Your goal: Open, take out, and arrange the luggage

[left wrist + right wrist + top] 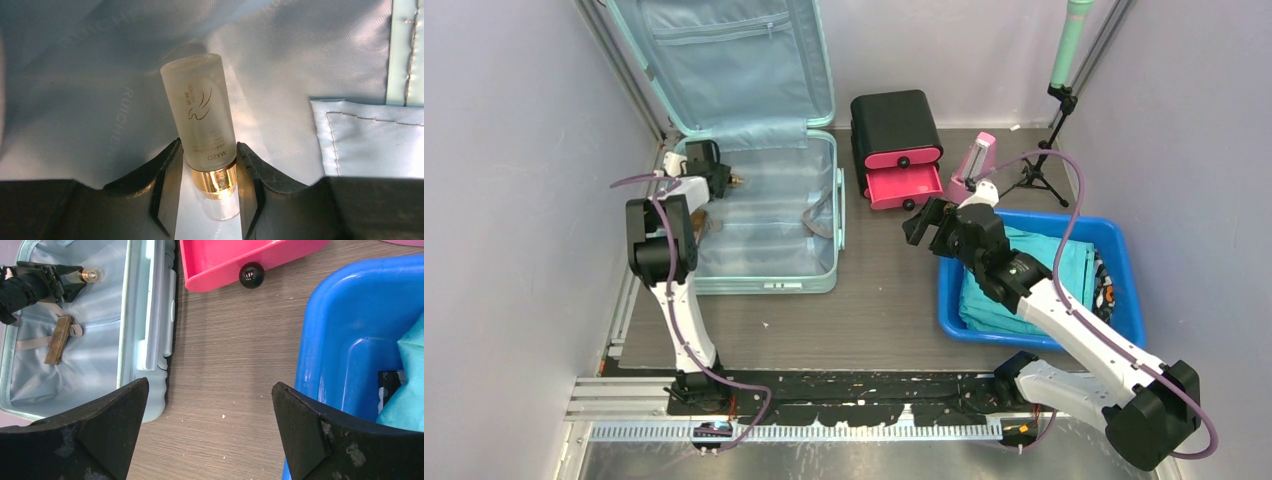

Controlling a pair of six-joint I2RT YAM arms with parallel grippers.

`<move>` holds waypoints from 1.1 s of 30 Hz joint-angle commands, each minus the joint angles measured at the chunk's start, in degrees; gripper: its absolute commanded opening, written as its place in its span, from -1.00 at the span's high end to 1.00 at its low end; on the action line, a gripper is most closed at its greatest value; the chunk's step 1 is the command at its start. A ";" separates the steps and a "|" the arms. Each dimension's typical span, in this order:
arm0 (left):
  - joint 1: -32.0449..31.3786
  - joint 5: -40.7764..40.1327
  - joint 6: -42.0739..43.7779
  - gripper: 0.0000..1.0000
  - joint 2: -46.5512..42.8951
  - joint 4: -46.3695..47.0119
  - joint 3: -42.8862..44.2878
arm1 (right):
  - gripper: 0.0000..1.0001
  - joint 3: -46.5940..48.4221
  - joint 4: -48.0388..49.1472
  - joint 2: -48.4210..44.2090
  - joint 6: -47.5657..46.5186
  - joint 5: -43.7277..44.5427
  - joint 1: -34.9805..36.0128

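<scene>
The pale mint-green luggage [764,285] lies open at the back left, its lid [724,60] propped up and the light blue lining [75,100] showing. A frosted bottle [200,110] with a gold collar lies on the lining inside. My left gripper [207,150] reaches into the luggage and its fingers press both sides of the bottle near the collar. From the right wrist the same bottle [91,274] shows at the tip of the left gripper [70,277]. My right gripper [210,387] hangs open over bare table between the luggage and the blue tub [325,340].
A brown flat item [57,340] lies on a strap inside the luggage. A black drawer box [894,130] stands at the back with its pink drawer [904,187] pulled out. The blue tub [1124,250] holds teal cloth [1024,280]. A pink object [974,165] and a tripod stand [1049,150] are behind it.
</scene>
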 commanded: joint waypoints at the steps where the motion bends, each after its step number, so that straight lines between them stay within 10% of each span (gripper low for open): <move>1: 1.23 1.73 6.56 0.65 -7.39 0.30 -2.02 | -0.99 3.49 -1.29 -0.41 2.09 4.52 0.07; 7: 1.71 6.93 16.69 0.67 -18.38 0.58 -4.05 | -0.99 4.49 -6.79 -0.08 5.10 11.44 -0.01; 20: -0.66 31.68 21.90 0.67 -40.75 2.17 -20.72 | -0.92 1.92 -0.98 -4.73 5.65 -2.47 0.03; 33: -2.20 25.83 29.76 0.55 -49.86 -5.20 -26.88 | -0.78 4.55 0.45 -1.06 7.76 -7.64 1.22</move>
